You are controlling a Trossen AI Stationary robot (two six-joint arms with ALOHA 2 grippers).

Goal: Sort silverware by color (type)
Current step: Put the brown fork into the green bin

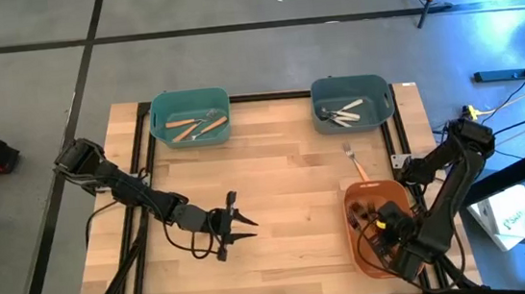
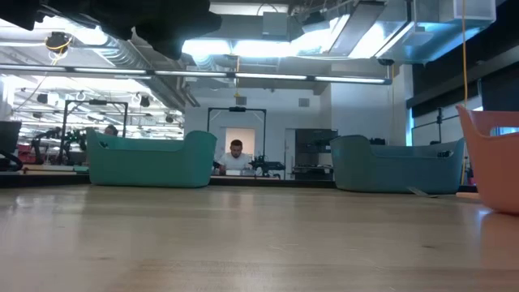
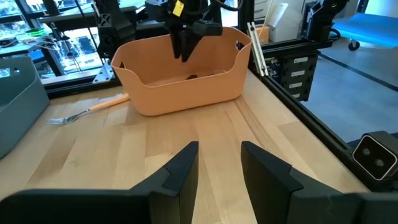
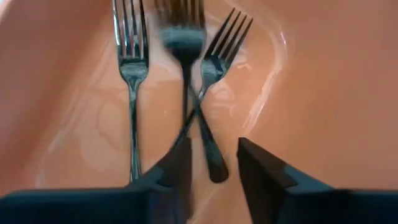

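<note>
The silverware lies in three bins. Two dark metal forks (image 4: 134, 68) lie on the floor of the orange bin (image 1: 381, 251); a blurred middle one (image 4: 185, 43) is just being let go by my right gripper above them. My right gripper (image 4: 213, 168) hangs open over them, pointing down. Orange-handled pieces (image 1: 198, 126) lie in the teal bin (image 1: 158, 114), and pale-handled pieces (image 1: 344, 112) lie in the grey-blue bin (image 1: 381, 92). One orange-handled fork (image 1: 354, 162) lies flat on the table just beyond the orange bin. My left gripper (image 1: 236, 225) waits open above the table's middle, aimed at the orange bin (image 3: 186, 87). My right gripper has open fingers above the forks' handle ends. The blurred middle fork's handle (image 4: 185, 118) runs down behind one finger (image 4: 177, 168), and I cannot tell whether it touches that finger.
Bare wooden tabletop (image 1: 286, 193) lies between the two arms. A black frame rail (image 1: 399, 139) runs along the table's right side next to the orange bin. In the low view a person (image 2: 236, 156) sits far behind the table.
</note>
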